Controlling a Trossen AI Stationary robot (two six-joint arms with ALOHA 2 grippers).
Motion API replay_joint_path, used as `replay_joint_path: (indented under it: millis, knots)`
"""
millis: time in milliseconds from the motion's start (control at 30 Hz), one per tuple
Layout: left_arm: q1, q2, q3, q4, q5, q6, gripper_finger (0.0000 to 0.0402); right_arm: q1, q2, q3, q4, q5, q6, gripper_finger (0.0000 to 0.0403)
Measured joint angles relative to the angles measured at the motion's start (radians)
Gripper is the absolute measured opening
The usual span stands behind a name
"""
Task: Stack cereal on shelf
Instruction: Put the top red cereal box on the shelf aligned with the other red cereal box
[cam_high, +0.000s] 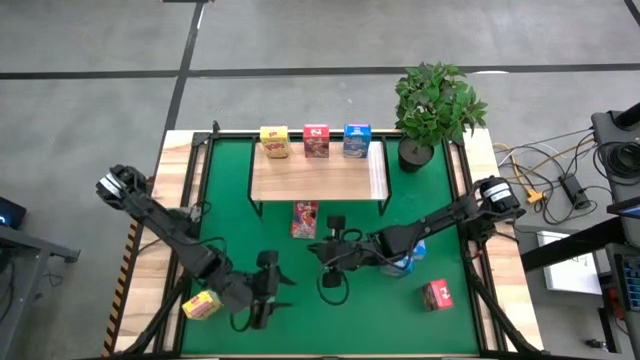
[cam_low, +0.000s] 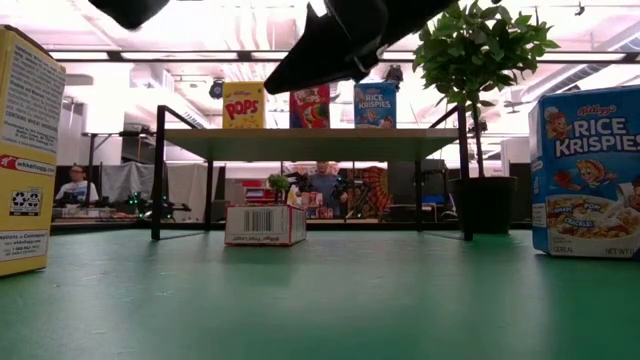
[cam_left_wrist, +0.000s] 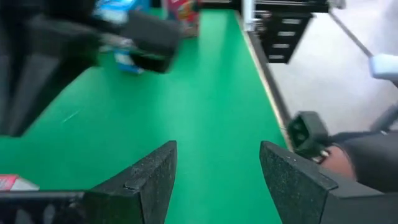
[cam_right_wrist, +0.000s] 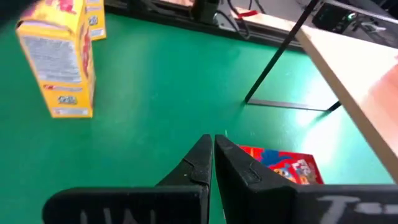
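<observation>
High view — pink-red box (cam_high: 305, 219) lies just beyond right gripper (cam_high: 330, 249), jaws closed; left gripper (cam_high: 266, 292) jaws open.

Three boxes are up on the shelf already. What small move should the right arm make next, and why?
Probably open the right end effector and lower it toward the red cereal box lying flat on the mat in front of the shelf. Its fingers are shut and empty, and that box sits just ahead of them.
</observation>
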Motion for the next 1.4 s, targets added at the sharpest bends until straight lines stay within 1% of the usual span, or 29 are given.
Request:
replay_joint_path:
  millis: [200,367,667,800,933,1100,1200,1267,1400]
  knots:
    - [-0.072,-0.001,0.0,0.052,-0.053,0.076,0.0213,-0.036,0.0,-0.016,0.044,0.0,0.01,0.0009]
    - [-0.105,-0.001,0.0,0.053,-0.122,0.082,0.0213,-0.05,0.0,-0.07,0.15,0.0,0.017,0.0009]
    - [-0.109,-0.002,-0.001,0.054,-0.13,0.112,0.0213,-0.052,0.001,-0.142,0.346,-0.016,0.014,0.0009]
    - [-0.109,-0.002,-0.001,0.056,-0.173,0.123,0.0213,-0.052,0.002,-0.129,0.363,-0.022,-0.003,0.0009]
    - [-0.109,-0.002,-0.001,0.058,-0.178,0.136,0.0213,-0.051,0.02,-0.08,0.382,-0.065,-0.025,0.0009]
    - [-0.109,-0.003,-0.002,0.072,-0.178,0.152,0.0213,-0.051,0.097,0.012,0.346,-0.061,-0.078,0.0009]
    - [-0.111,-0.006,-0.002,0.075,-0.178,0.151,0.0213,-0.052,0.121,0.081,0.217,-0.016,-0.064,0.0009]
    - [-0.113,-0.007,-0.002,0.074,-0.178,0.146,0.0213,-0.056,0.121,0.117,0.111,-0.009,-0.039,0.0009]
    - [-0.115,-0.008,-0.002,0.072,-0.178,0.147,0.0213,-0.059,0.12,0.157,-0.036,0.0,-0.017,0.0009]
